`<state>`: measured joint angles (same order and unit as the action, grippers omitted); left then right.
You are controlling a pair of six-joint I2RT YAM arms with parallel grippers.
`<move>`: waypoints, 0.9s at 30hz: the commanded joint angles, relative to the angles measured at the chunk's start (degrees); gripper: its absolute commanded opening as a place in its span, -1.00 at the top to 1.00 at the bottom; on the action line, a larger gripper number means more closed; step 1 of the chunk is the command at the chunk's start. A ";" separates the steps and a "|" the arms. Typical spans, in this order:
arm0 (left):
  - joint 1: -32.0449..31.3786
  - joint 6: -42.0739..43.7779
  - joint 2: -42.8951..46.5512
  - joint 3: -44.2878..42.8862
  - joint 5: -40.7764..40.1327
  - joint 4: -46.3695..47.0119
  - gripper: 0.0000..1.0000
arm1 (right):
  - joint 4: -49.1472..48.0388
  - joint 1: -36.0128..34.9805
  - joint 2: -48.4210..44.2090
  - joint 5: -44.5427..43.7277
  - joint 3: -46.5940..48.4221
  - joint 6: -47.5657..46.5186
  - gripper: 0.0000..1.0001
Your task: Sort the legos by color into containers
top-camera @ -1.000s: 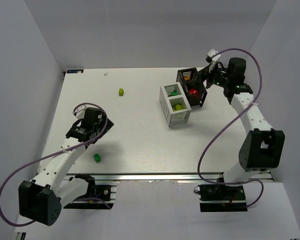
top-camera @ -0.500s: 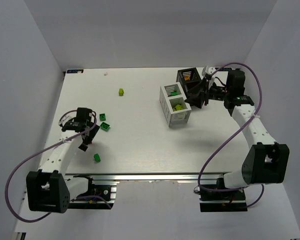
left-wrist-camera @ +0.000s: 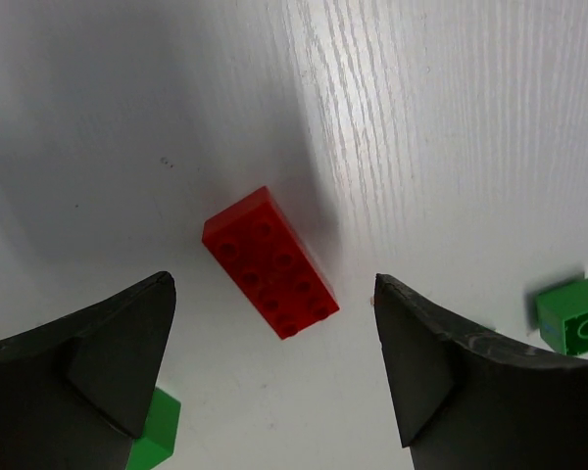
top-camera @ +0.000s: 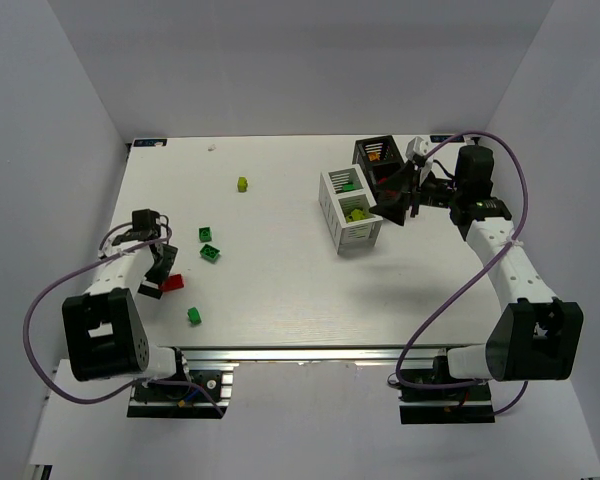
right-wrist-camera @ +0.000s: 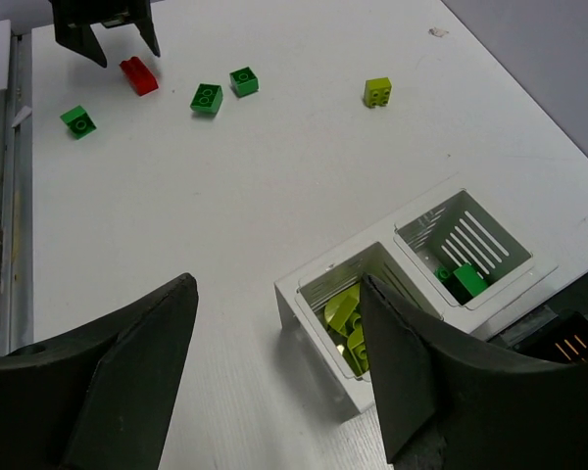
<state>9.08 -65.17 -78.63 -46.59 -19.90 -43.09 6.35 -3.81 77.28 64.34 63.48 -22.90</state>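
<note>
Lying flat, red brick (left-wrist-camera: 268,259), long axis diagonal under wide-open left end effector (left-wrist-camera: 272,289), right end effector (right-wrist-camera: 276,291) spread, empty.

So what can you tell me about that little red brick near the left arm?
The red lego brick is a small oblong block of glossy plastic with two rows of studs on top. It lies flat, studs up, turned diagonally on the white wood-grain table, near its left edge. The left gripper hangs over it with its black fingers spread on either side, neither touching it. Only the table is in contact with it.
</note>
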 commanded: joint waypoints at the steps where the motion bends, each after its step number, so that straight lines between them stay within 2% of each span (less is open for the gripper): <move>1: 1.11 -0.66 -2.31 -1.66 0.74 3.45 -0.82 | -0.28 0.21 -1.51 1.32 -0.11 0.66 -0.44; 5: 2.08 -0.66 -4.69 -1.58 0.83 5.20 -0.71 | -0.46 0.21 -1.51 0.88 -0.11 1.19 -0.45; 11: 3.13 -0.75 -7.50 -1.75 1.44 6.79 -0.45 | -0.55 0.21 -1.60 0.53 0.06 1.63 -0.45; 16: 3.22 -0.31 -8.47 -1.75 1.62 7.32 -0.13 | -0.55 0.21 -1.60 0.26 0.06 1.71 -0.45; 19: 3.22 0.21 -8.38 -1.49 1.97 7.67 -0.01 | -0.55 0.21 -1.69 0.18 0.06 1.71 -0.45; 22: 3.22 1.09 -8.12 -1.31 3.28 8.37 0.22 | -0.46 0.21 -1.69 0.09 0.06 1.63 -0.45; 23: 3.22 1.53 -7.60 -1.31 3.90 8.55 0.37 | -0.55 0.21 -1.69 0.09 0.06 1.63 -0.45; 25: 3.22 3.55 -6.72 -1.23 6.18 9.86 0.55 | -0.55 0.21 -1.69 0.00 0.24 1.63 -0.44; 26: 3.14 4.51 -5.23 -1.14 7.41 10.48 0.72 | -0.55 0.21 -1.78 -0.09 0.41 1.63 -0.44; 27: 3.14 7.05 -4.35 -0.96 10.81 12.22 0.80 | -0.55 0.21 -1.86 -0.17 0.50 1.71 -0.43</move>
<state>11.94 -62.43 -86.83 -46.76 -14.87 -34.70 6.33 -3.81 77.28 64.20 63.46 -21.43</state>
